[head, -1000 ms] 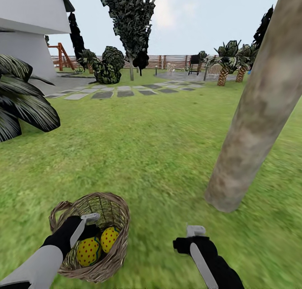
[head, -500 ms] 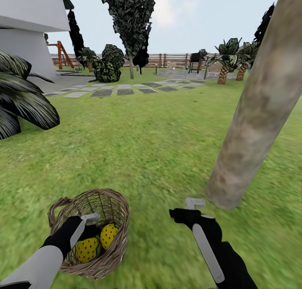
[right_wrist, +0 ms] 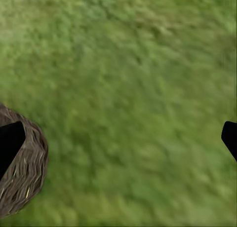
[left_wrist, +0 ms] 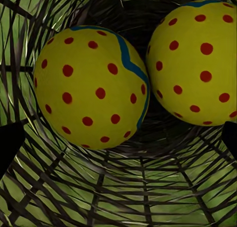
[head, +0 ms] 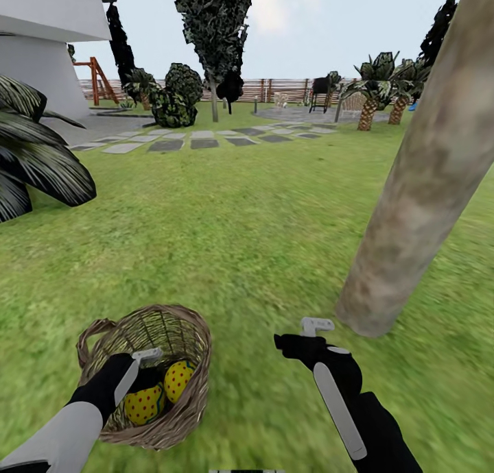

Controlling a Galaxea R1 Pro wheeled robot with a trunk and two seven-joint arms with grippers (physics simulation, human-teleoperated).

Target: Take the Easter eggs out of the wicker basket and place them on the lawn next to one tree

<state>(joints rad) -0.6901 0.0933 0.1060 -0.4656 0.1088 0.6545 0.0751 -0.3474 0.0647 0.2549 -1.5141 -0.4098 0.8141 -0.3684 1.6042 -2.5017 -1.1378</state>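
Eggs (head: 160,393), two being seen in the wicker basket (head: 180,324) on the lawn (head: 247,240), are found directly ahead of the left gripper (head: 140,360), opened wide and empty inside the basket, while the right gripper (head: 310,328), also opened and empty, is held nearer the tree trunk (head: 412,199).

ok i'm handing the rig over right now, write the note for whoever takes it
Left pincer: open, inside the wicker basket, holding nothing; two Easter eggs lie just ahead of its fingers.
Right pincer: open and empty, above the lawn between the basket and the tree trunk.
Done: no egg shows on the grass by the tree; only two eggs show, the third I cannot place.
Left: grasp each egg, set all three on the lawn beside this trunk, leave the basket empty.
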